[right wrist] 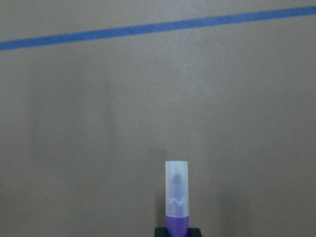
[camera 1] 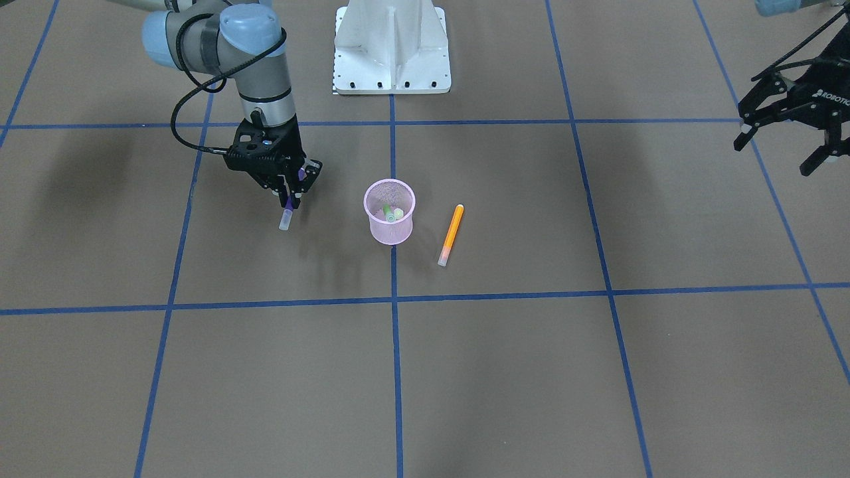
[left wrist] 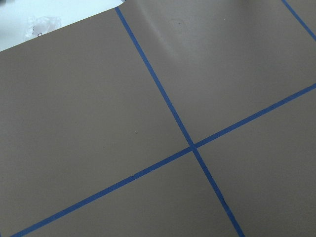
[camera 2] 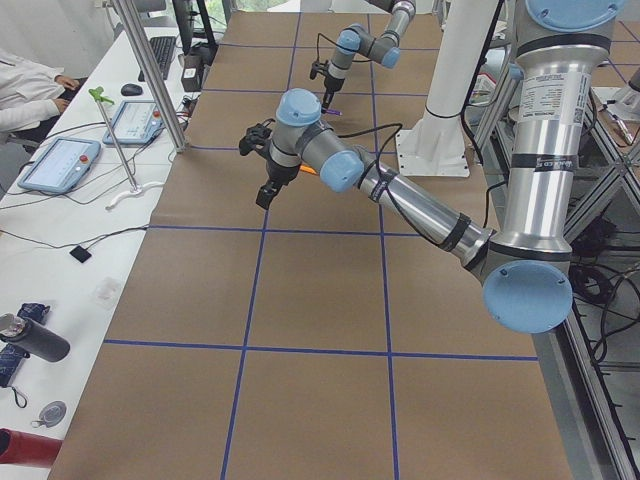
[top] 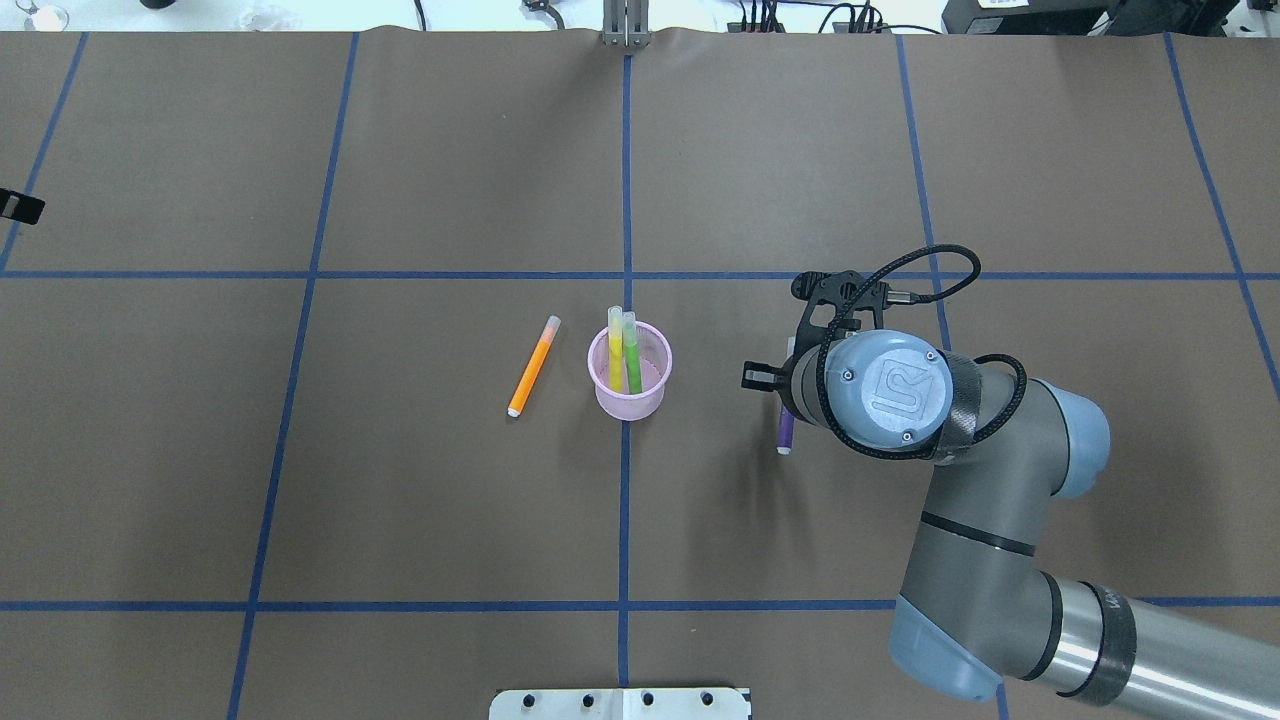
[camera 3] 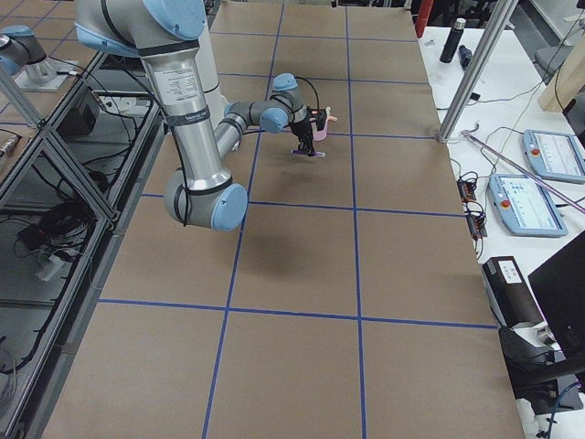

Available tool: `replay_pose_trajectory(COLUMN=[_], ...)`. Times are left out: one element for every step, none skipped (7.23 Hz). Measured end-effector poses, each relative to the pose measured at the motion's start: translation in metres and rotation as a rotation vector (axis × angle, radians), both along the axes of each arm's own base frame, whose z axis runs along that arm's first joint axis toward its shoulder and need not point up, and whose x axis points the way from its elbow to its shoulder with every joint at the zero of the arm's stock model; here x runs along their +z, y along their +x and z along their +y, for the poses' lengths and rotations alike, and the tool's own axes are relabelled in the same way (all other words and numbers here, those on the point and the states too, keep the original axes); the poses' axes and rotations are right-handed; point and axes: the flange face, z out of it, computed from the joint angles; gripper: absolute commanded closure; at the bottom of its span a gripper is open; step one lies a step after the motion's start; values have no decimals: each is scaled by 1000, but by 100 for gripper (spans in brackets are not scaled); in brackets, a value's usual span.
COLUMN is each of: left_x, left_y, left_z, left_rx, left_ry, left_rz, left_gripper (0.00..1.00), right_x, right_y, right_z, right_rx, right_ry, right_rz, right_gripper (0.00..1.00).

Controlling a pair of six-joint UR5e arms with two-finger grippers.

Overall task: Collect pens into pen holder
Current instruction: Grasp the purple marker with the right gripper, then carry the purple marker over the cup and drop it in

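The pink mesh pen holder (camera 1: 390, 222) (top: 629, 395) stands upright at the table's middle. A green pen (top: 633, 362) and a yellow pen (top: 616, 350) stand inside it. The orange pen (camera 1: 451, 234) (top: 533, 366) lies flat on the table beside the cup, apart from it. My right gripper (camera 1: 290, 199) is shut on the purple pen (camera 1: 287, 218) (top: 786, 430) (right wrist: 177, 197) and holds it roughly level, just above the table, off to the cup's side. My left gripper (camera 1: 773, 156) is open and empty, far off at the table's edge.
The robot's white base plate (camera 1: 392, 46) sits at the table's near edge behind the cup. Blue tape lines (camera 1: 393, 299) cross the brown table. The left wrist view shows bare table and tape.
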Motion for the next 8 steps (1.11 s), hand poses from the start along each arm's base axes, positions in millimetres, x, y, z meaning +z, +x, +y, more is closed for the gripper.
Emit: replay_pose_trajectory(left_x=[1,1,2,2,5,9,11,13], left_y=[1,2,3,4,5,6,7,7], left_z=[-1,-1,-2,-2,-4,-5,-6,-7], left_rx=[1,-1,-7,-11,-12,-12,-11,-11], left_ry=[-4,-12,-23,-33,-43,-51,-57,-61], left_rz=[0,1,5,7,7,6,5,4], left_gripper=[0,0,0,0,0,0,0,0], right_x=[-21,-45,-68,-84,-97,-106,-109,-109], right_y=[5,7,6,0,-9,-22,-38,-52], right_z=[-6,-13,-16,-13,-8,-4,-1,7], right_rx=[105,220,310,377,429,466,485,490], right_ry=[19,50,85,122,157,183,205,225], right_rz=[-41,-86,-126,-151,-167,-172,-162,-149], right_gripper=[100,100,100,100,100,100,100,100])
